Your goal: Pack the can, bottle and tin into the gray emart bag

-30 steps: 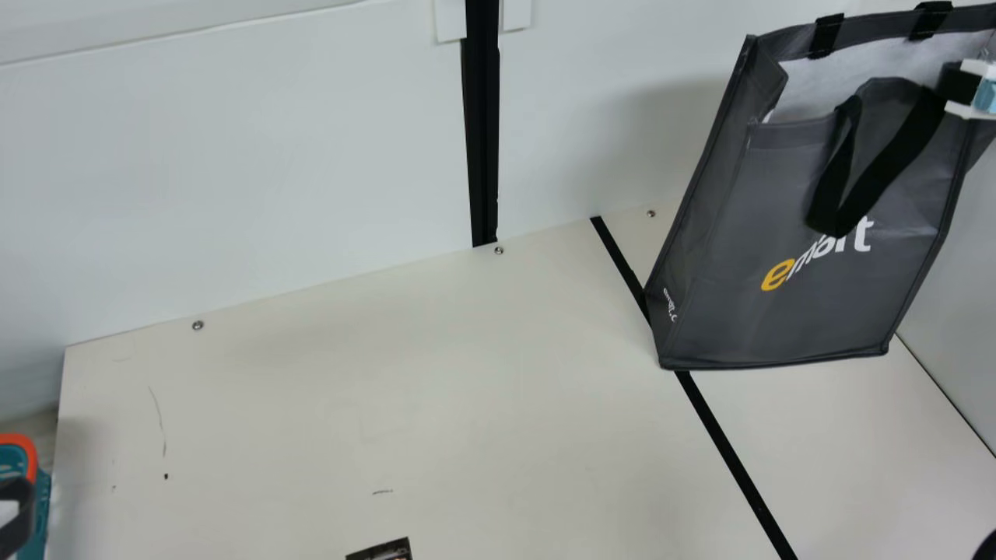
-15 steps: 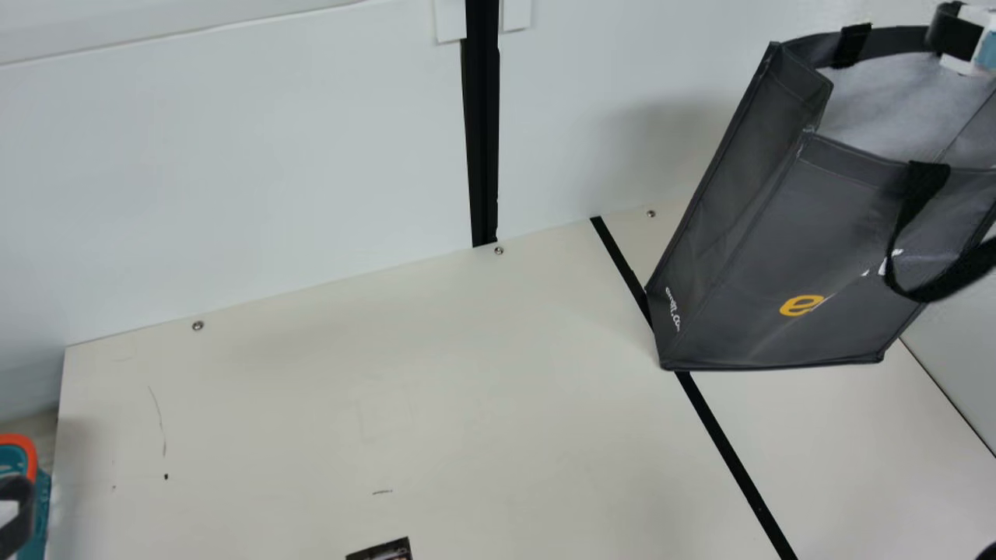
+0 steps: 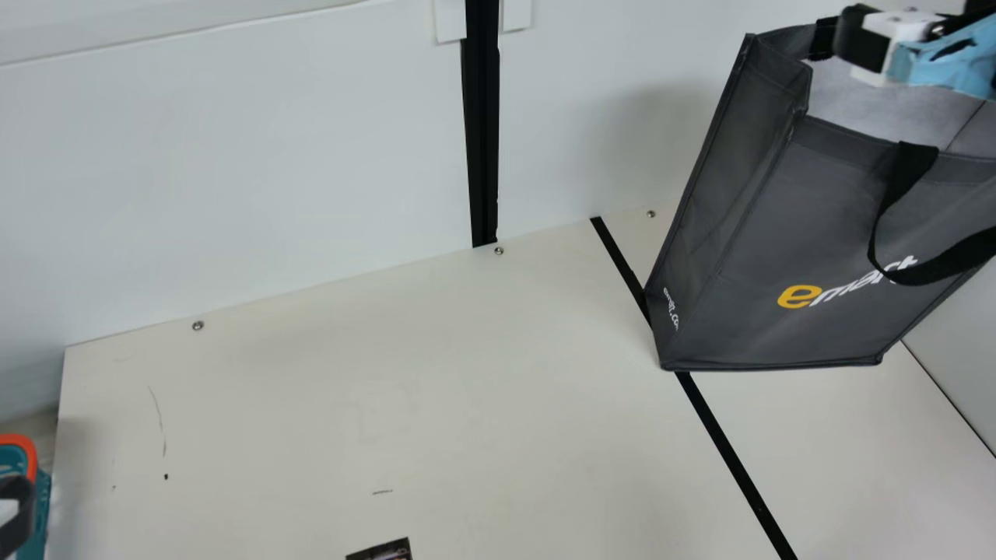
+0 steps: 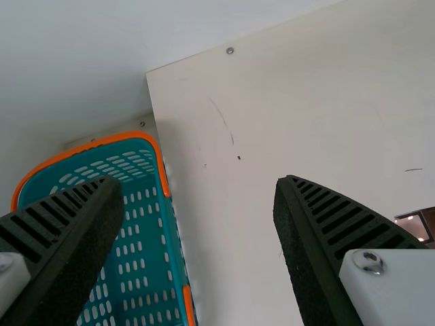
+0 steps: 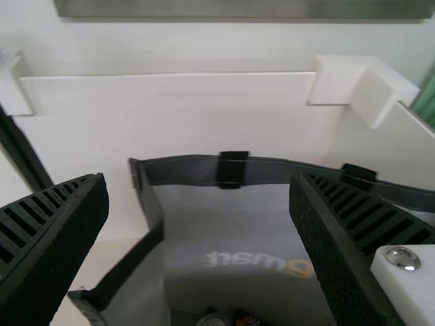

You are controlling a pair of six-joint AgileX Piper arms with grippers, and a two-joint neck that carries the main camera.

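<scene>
The right gripper [image 3: 862,39] (wide open) overhangs the bag [image 3: 840,218].

Main view: neck cam, above the table [image 3: 436,389], aimed down at a slant toward the white back wall [image 3: 233,155]; widest and farthest of the three. Left wrist view: closer, looks down over the table's left end, basket [image 4: 88,144] near. Overlap with main: that table corner, basket, pen-like scratch [image 4: 223,122], wall screw-line at the table edge, dark item [image 4: 418,227] at the border. Right wrist view: close in, shallow angle across the bag's [image 3: 778,225] open mouth and partly down inside, facing white wall. Overlap with main: bag mouth and lining.
</scene>
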